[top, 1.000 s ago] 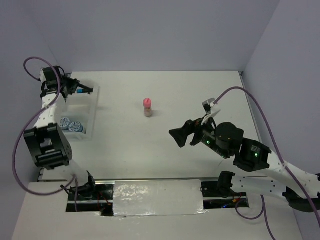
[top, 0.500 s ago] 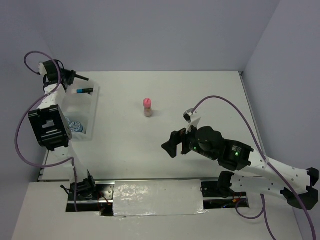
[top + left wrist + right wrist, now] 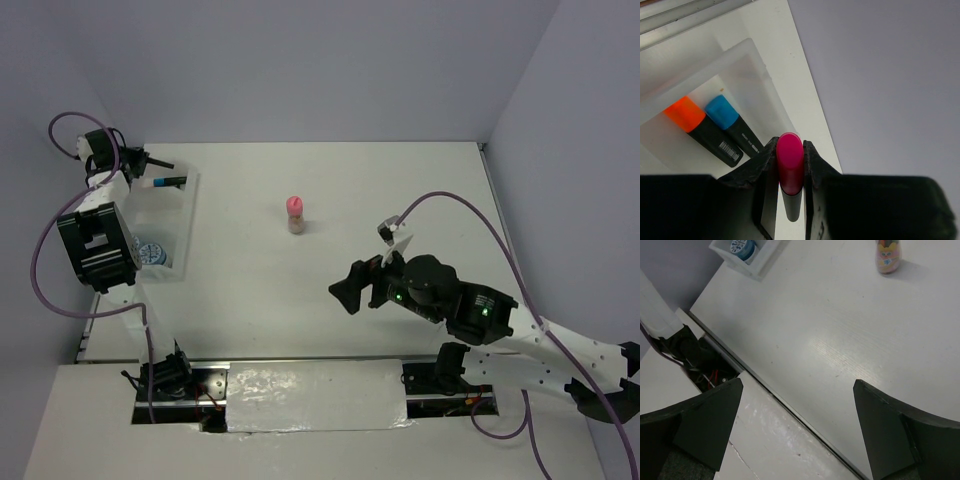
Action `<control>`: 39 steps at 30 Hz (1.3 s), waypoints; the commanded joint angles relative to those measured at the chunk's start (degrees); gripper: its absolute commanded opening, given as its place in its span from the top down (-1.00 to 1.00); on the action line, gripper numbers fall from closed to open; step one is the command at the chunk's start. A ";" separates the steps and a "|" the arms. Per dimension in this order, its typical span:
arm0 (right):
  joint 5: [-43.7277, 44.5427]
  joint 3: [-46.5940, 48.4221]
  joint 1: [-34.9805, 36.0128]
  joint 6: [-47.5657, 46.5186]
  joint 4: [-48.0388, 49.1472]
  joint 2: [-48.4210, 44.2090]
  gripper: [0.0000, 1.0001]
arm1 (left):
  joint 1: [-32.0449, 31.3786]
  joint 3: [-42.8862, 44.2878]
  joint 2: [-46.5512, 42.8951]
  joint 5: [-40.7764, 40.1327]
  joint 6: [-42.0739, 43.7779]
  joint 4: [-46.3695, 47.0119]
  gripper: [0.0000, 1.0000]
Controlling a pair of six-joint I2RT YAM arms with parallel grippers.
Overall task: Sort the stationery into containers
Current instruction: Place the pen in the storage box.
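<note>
My left gripper (image 3: 155,160) (image 3: 790,145) is shut on a pink-capped black marker (image 3: 790,167), at the back left just beyond the far end of the white divided tray (image 3: 186,225) (image 3: 747,52). In that end compartment lie an orange-capped marker (image 3: 687,115) and a blue-capped marker (image 3: 725,112) (image 3: 165,183). A blue roll (image 3: 151,253) (image 3: 741,246) sits in the near compartment. A pink-capped tan tube (image 3: 295,214) (image 3: 888,255) stands upright mid-table. My right gripper (image 3: 347,290) (image 3: 797,385) hangs open and empty above the near table edge.
The grey walls close in behind and beside the left gripper. Dark slots with cables lie along the near table edge by the arms' bases. The left arm's body (image 3: 95,245) covers part of the tray's near end.
The left gripper has pulled back from over the tray's far compartment toward the back wall, still gripping the marker. The right arm has swung left and nearer to the table's front edge.
</note>
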 commanded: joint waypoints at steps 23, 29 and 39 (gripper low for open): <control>0.43 -2.76 0.07 0.95 0.46 -1.50 -0.99 | 0.15 1.61 -0.64 2.13 0.63 3.81 0.63; -0.45 -3.64 0.07 0.43 1.25 -1.16 -0.99 | 0.15 1.96 -0.19 1.17 1.34 4.41 0.57; -0.10 -3.20 -0.02 -1.33 2.83 1.92 -0.99 | 0.15 2.31 1.21 -1.03 2.83 4.60 0.49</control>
